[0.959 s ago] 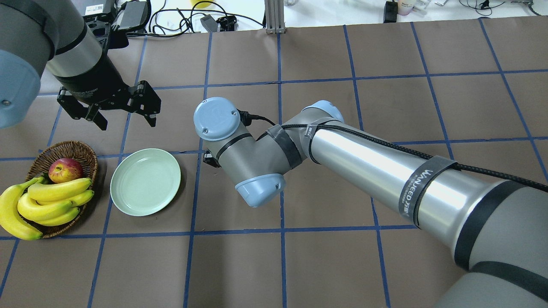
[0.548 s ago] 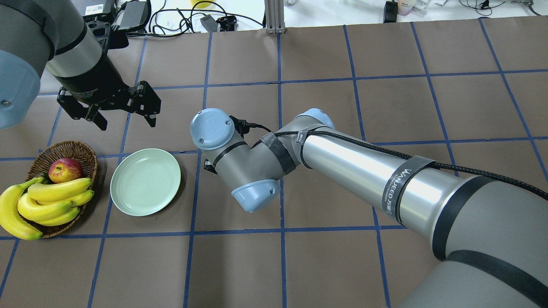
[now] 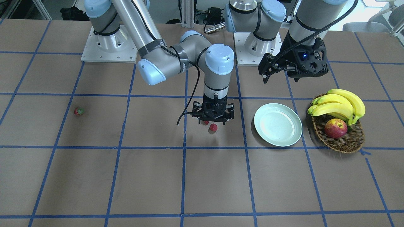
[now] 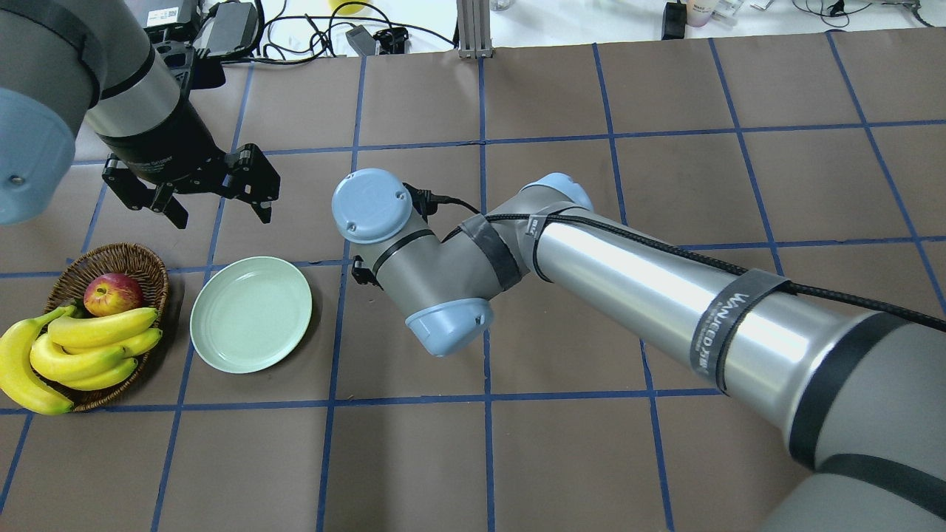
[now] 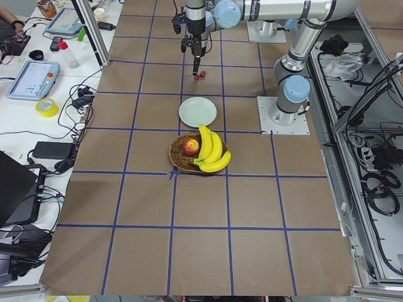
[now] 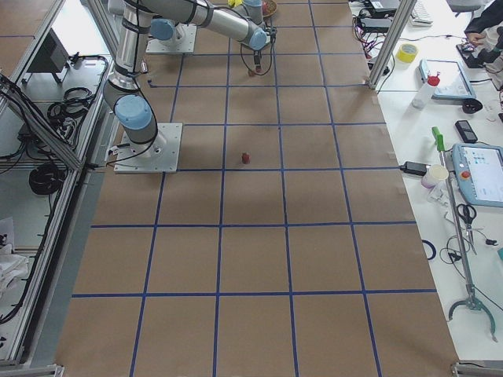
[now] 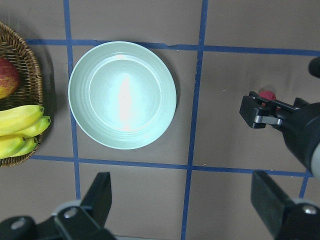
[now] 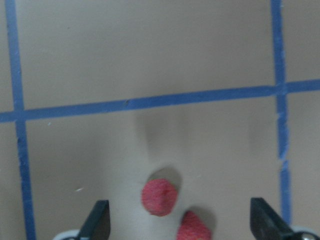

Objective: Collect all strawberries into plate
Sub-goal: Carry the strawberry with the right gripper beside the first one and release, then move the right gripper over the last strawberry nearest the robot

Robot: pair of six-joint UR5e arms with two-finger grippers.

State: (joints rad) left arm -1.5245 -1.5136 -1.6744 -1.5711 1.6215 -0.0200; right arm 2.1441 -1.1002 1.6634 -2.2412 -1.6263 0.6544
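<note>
right gripper (image 3: pixel 212 122) spread wide and empty, low over two small red strawberries (image 8: pixel 159 197) lying close together on the brown table (image 3: pixel 94 176). third berry (image 3: pixel 79 111) sits well apart, and the pale mint-green round plate (image 3: pixel 277 124) holds no berry yet. centre on one berry only so the closing jaws don't nudge its neighbour, then squeeze gently; left gripper (image 7: pixel 185 200) hangs open above the plate.

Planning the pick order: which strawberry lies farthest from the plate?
The lone strawberry far out on the robot's right; the other two sit together beneath the right gripper, much nearer the plate.
</note>
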